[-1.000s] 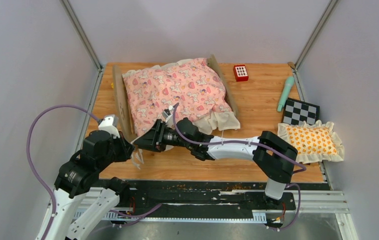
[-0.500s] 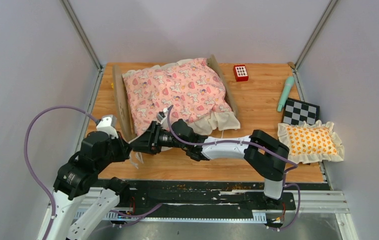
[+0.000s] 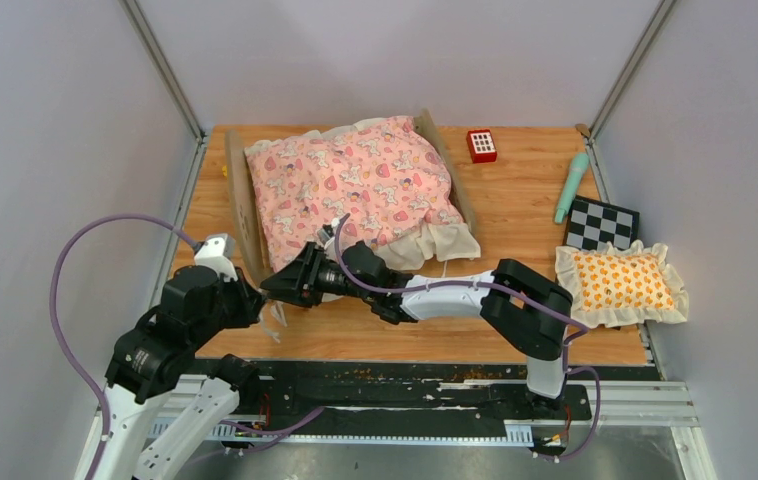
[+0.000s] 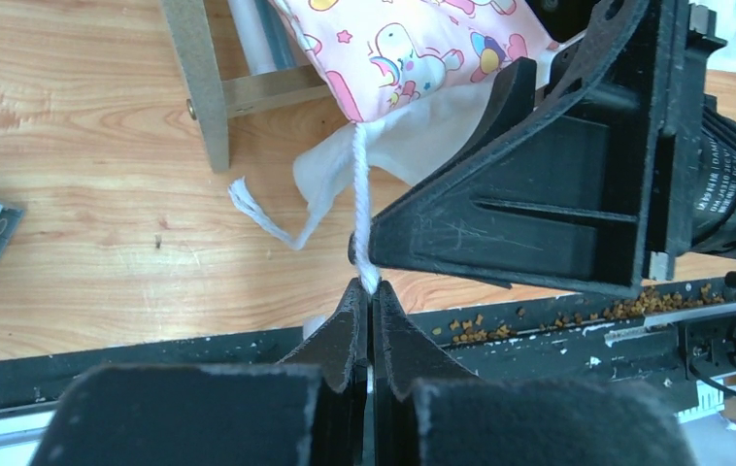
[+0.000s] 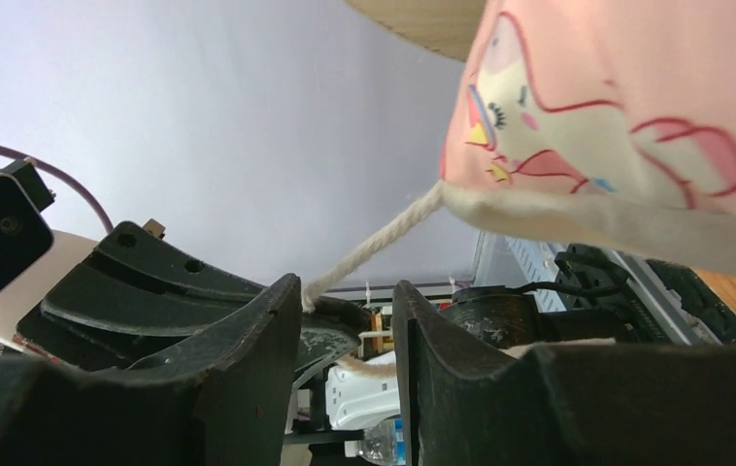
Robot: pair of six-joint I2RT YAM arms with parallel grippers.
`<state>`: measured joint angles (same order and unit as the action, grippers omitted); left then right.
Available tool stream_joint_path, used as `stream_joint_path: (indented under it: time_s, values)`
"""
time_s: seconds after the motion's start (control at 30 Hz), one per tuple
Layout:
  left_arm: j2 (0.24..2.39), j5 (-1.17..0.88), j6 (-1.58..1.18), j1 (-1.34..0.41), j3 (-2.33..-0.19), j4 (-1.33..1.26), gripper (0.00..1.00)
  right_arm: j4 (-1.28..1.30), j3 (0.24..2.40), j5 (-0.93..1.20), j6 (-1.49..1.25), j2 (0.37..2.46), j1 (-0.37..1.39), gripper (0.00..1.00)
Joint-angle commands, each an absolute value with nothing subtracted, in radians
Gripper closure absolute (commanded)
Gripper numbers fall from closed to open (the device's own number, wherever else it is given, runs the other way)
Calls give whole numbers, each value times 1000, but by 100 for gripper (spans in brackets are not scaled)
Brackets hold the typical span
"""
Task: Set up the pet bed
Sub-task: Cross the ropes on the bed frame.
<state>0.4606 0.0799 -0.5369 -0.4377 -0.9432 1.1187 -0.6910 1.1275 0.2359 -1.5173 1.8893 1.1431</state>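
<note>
The pet bed (image 3: 239, 200), a light-wood frame, stands at the back left with the pink unicorn quilt (image 3: 355, 185) heaped over it. A white string tie (image 4: 359, 194) hangs taut from the quilt's near corner (image 4: 413, 39). My left gripper (image 4: 371, 291) is shut on the string's lower end, just off the bed's near leg (image 4: 199, 87). My right gripper (image 5: 345, 301) is open and points at the left gripper (image 5: 180, 291), almost touching it. The string (image 5: 374, 243) runs past its left fingertip. In the top view the right gripper (image 3: 273, 285) and the left gripper (image 3: 258, 300) meet below the bed's near corner.
An orange-patterned frilled pillow (image 3: 623, 283) lies at the right edge, with a checkered board (image 3: 602, 224) and a teal stick (image 3: 570, 187) behind it. A red button block (image 3: 481, 145) sits at the back. A second loose string (image 4: 257, 209) lies on the wood.
The right arm has barely moved, its gripper still close beside the left gripper. The left gripper has kept its hold on the string and barely moved.
</note>
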Motion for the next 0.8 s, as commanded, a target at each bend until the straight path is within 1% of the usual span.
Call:
stream_joint_path:
  time_s: [0.0, 0.63, 0.77]
  values:
    - [451, 56, -541, -439, -943, 1093, 100, -711, 1117, 178, -1546, 1867, 1140, 60]
    - [442, 11, -526, -439, -930, 1068, 100, -678, 1199, 212, -1539, 1922, 1143, 59]
    - [439, 15, -525, -439, -928, 1064, 97, -674, 1206, 220, -1536, 1929, 1145, 60]
